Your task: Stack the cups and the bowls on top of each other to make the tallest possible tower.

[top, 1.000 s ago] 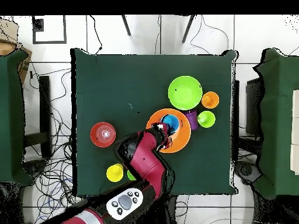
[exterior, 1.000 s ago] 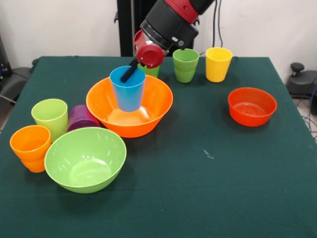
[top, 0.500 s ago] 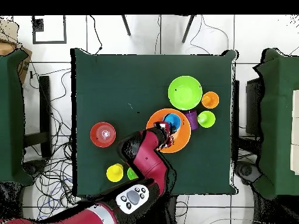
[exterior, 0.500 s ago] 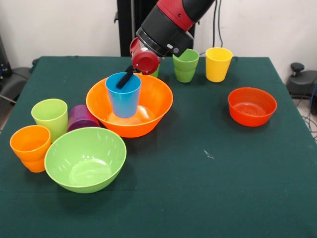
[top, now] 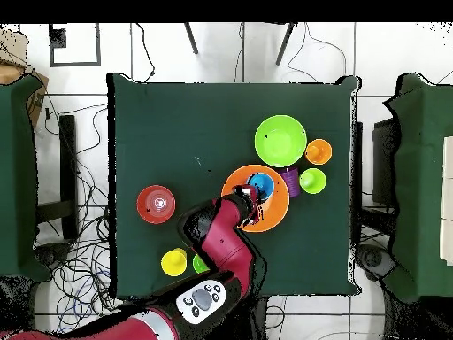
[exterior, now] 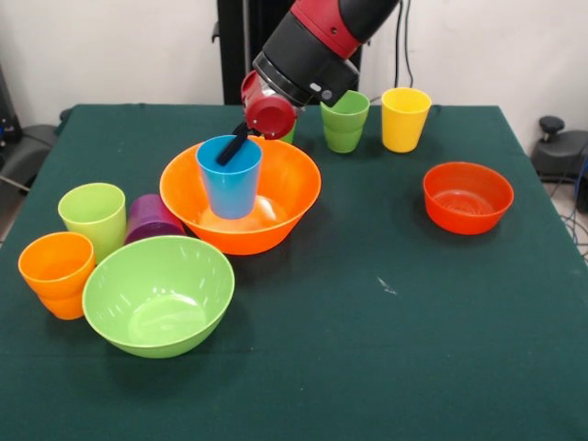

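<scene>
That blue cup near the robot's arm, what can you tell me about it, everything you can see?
The blue cup is a small, plain, slightly tapered tumbler that looks like smooth plastic. It is upright, mouth up, inside the large orange bowl, seemingly low in it, though its base is hidden. A dark finger of the gripper reaches over its far rim into the mouth. From overhead it sits in the bowl's half away from the robot. It looks empty.
</scene>
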Motion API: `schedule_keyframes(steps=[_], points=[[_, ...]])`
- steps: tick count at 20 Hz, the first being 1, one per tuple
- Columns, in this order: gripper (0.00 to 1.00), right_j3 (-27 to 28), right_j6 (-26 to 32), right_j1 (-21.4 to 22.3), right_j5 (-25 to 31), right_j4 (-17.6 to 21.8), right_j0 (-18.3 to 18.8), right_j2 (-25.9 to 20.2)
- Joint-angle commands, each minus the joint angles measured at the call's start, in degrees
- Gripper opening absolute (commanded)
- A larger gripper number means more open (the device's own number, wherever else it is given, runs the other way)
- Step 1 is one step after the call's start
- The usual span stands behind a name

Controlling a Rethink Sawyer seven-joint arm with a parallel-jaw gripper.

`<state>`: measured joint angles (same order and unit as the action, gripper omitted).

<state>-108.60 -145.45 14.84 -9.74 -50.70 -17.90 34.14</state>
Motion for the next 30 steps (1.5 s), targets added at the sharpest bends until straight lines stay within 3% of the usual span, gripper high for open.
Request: schedule_keyframes(steps=[1,14,22,26,30], points=[[0.0,-1.82,-12.83,-1.76,-0.96,-1.07,-0.22,-8.61],[0.0,-1.79,-13.37,-2.45,-2.38,-0.77,0.07,-9.19],[0.0,-1.31,-13.14,-3.39,-0.85,-2.62,-1.2,-8.0],[0.0,-0.83,-12.48,-4.89,1.8,-5.7,-4.0,-5.3],[0.0,-0.83,-12.33,-4.7,1.41,-5.91,-3.52,-6.2]])
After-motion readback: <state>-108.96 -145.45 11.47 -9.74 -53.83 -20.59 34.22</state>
